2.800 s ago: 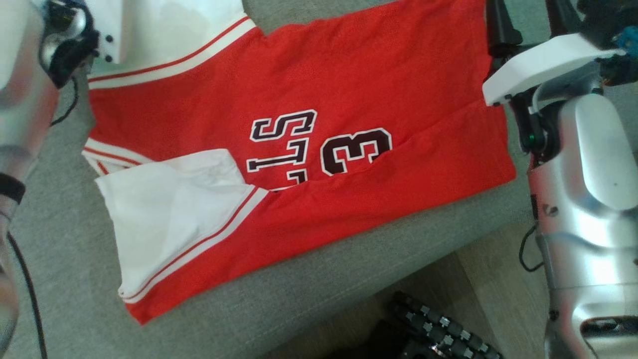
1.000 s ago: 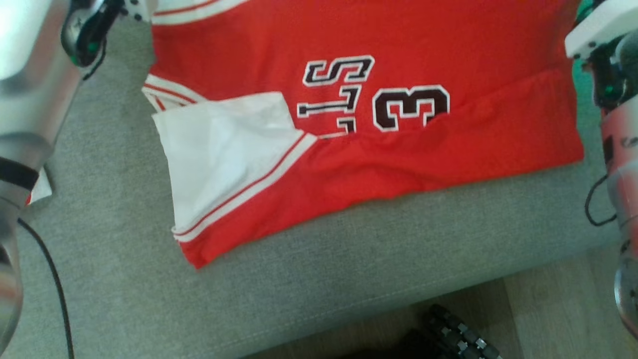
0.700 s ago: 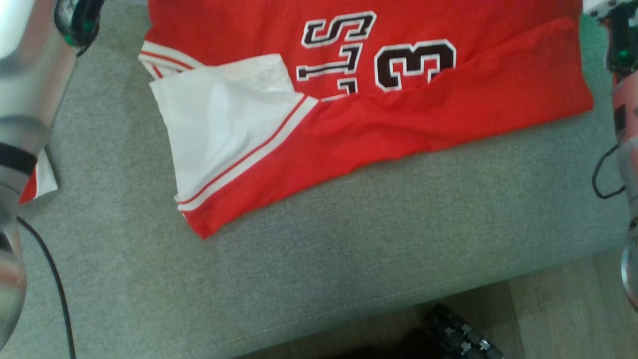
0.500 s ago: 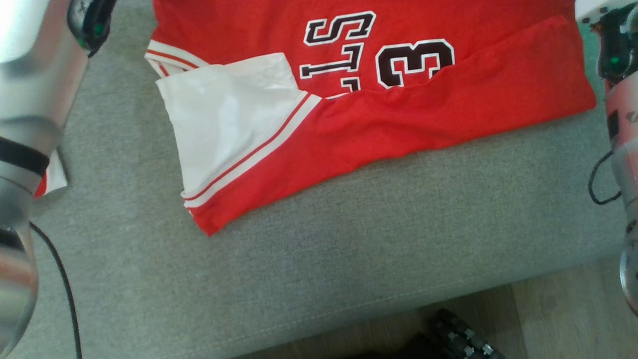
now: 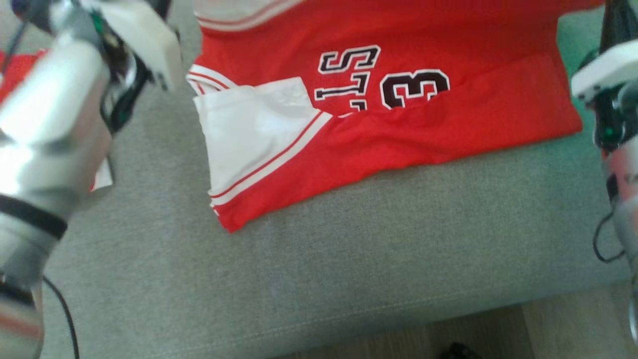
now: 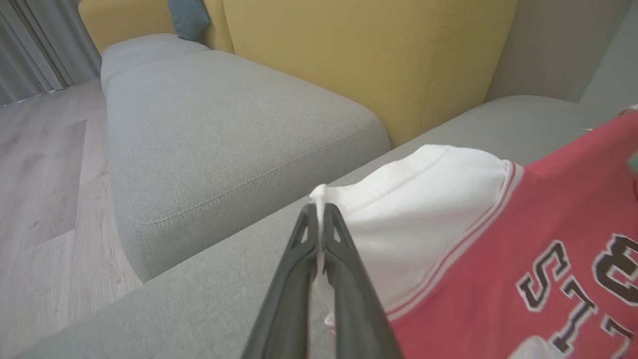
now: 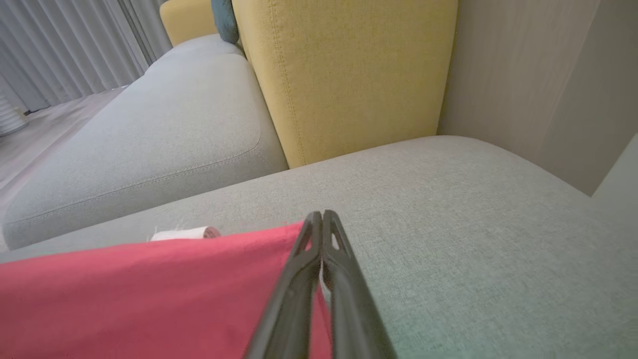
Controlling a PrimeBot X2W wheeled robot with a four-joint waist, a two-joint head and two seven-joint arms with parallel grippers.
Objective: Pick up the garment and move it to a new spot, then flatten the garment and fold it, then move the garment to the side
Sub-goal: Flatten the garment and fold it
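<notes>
We note left fingers clamped on jersey sleeve, 11 o'clock; right fingers clamped on red edge, 2 o'clock; sofa beneath.

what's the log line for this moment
left gripper: jaws shut on white sleeve of red fabric jersey; right gripper: jaws shut on its edge; jersey: on grey fabric sofa seat

Left claw fingers pressed together, right claw likewise, left forearm and right forearm extended forward
</notes>
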